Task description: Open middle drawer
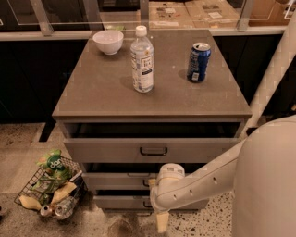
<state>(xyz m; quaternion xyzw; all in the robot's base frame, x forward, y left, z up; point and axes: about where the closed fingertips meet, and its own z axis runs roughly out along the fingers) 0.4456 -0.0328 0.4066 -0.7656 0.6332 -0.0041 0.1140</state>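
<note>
A grey-topped cabinet [106, 95] stands mid-frame on a speckled floor [23, 224]. Dark panels [27, 78] lie behind, a glass railing [69, 14] runs along the top, and a wire basket [23, 196] sits lower left. The gripper [162, 221] hangs at bottom centre.

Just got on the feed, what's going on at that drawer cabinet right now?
The robot's arm reaches in from the right across the cabinet front, its wrist covering part of the middle drawer handle. The gripper hangs lower, in front of the bottom drawer, near the floor. The top drawer stands partly pulled out; the middle drawer looks barely out, if at all. A bowl, bottle and can stand on top.
</note>
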